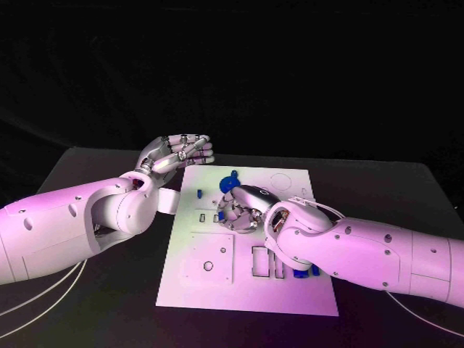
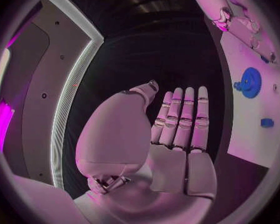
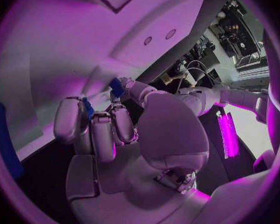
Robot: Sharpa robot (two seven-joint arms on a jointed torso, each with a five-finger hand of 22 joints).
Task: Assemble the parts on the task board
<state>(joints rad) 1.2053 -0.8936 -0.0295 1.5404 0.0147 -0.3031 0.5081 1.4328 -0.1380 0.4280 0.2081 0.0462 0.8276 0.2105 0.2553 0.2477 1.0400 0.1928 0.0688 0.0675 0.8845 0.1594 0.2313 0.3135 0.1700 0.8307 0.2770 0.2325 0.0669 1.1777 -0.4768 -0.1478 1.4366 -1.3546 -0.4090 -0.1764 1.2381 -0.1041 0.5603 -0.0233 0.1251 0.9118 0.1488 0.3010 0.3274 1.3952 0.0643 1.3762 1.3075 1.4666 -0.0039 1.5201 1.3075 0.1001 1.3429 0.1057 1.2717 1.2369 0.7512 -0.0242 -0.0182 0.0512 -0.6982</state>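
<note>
The white task board (image 1: pixel 243 290) lies in the middle of the black table. My right hand (image 1: pixel 243 208) hovers above the board's centre with its fingers curled down. In the right wrist view a small blue part (image 3: pixel 87 109) sits between those curled fingers (image 3: pixel 102 132), and another blue bit (image 3: pixel 117 87) shows at a fingertip. A blue gear (image 1: pixel 232 181) stands just beyond the right hand, also seen as the blue gear (image 2: pixel 250 82). My left hand (image 1: pixel 180 153) hovers off the board's far left corner, fingers (image 2: pixel 184 117) straight and side by side, holding nothing.
A small blue peg (image 1: pixel 196 193) stands near the board's left edge, and blue pieces (image 1: pixel 299 274) lie beside my right forearm by the rectangular slots (image 1: pixel 262 261). Another small blue piece (image 2: pixel 267 122) sits at the board's edge. The black table (image 1: pixel 96 167) surrounds the board.
</note>
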